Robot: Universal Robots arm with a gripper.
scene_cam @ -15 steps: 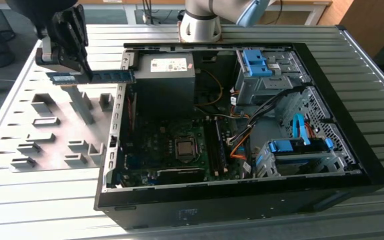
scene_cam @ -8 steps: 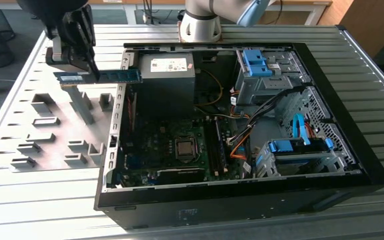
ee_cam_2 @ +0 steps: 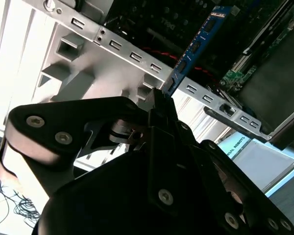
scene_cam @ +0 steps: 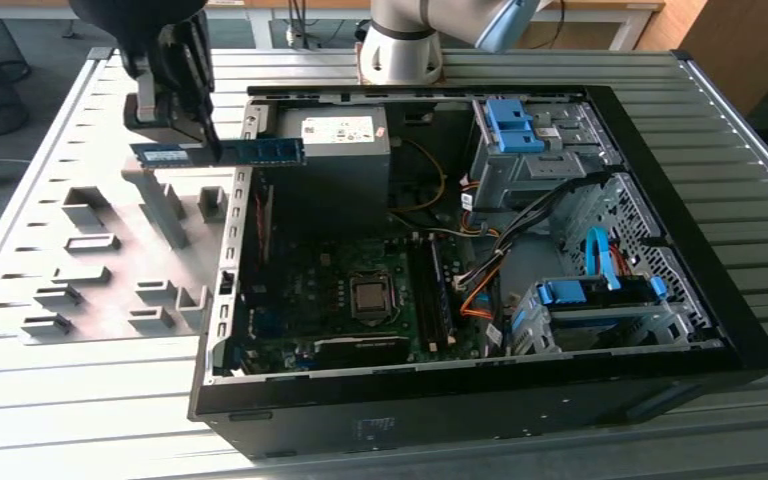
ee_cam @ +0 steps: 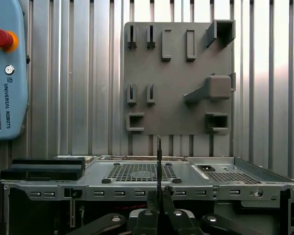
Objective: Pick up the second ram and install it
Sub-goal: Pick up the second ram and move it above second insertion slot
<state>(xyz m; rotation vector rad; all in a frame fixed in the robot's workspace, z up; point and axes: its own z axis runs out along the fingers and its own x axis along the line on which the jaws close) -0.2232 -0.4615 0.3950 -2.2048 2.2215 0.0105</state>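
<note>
- The second ram [scene_cam: 264, 151] — a long, thin blue-green circuit-board stick with dark chips — hangs level above the open black computer case's [scene_cam: 424, 420] rim.
- The black gripper's [scene_cam: 208, 140] fingers are clamped on it.
- A grey plastic holder plate [scene_cam: 104, 215] lies alongside on the ribbed metal surface [scene_cam: 77, 400].

Arm [scene_cam: 402, 45]: stout cylindrical joint, pale silver-grey, smooth finish. The adjoining section carries a light blue cap [scene_cam: 507, 20]. Wrist housing [scene_cam: 137, 15]: rounded, glossy black. Claw [scene_cam: 207, 140]: matte black with some silver-grey metal parts. In the second wrist view, its flat linkage plates [ee_cam_2: 88, 127] have rounded ends, pinned with bright silver socket-head screws [ee_cam_2: 35, 121]. Fingers [scene_cam: 200, 90]: narrow, flat, black.
</note>
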